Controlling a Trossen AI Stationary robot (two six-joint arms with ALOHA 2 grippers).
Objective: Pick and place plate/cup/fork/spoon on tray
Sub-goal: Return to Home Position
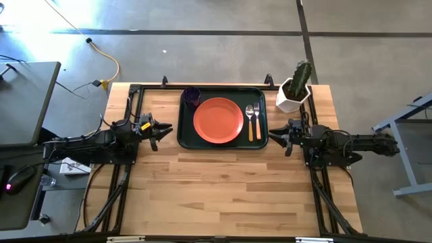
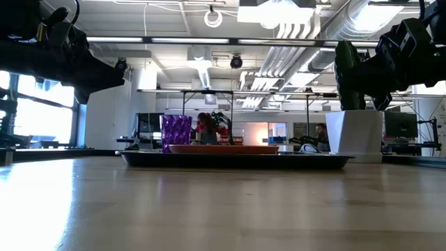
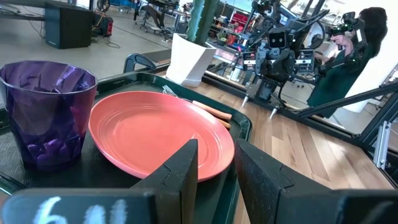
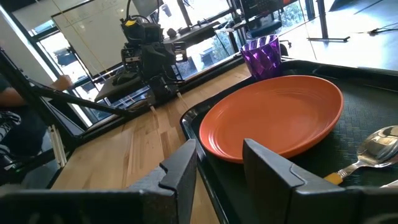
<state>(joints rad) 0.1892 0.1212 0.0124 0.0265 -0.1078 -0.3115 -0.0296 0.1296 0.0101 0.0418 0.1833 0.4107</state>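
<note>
The dark green tray (image 1: 183, 131) lies at the table's far middle. On it lie the orange plate (image 1: 218, 121), the purple cup (image 1: 191, 96) at its far left corner, and the spoon (image 1: 249, 120) and fork (image 1: 257, 123) side by side right of the plate. My left gripper (image 1: 162, 128) hovers open and empty just left of the tray. My right gripper (image 1: 278, 135) hovers open and empty just right of it. The left wrist view shows the cup (image 3: 46, 112) and plate (image 3: 155, 134). The right wrist view shows the plate (image 4: 280, 118) and the spoon's bowl (image 4: 379, 142).
A white pot with a green cactus (image 1: 295, 91) stands at the far right corner, just beyond the right arm. Bare wood tabletop (image 1: 223, 189) stretches from the tray to the near edge. A person (image 3: 348, 56) sits in the room beyond the table's right side.
</note>
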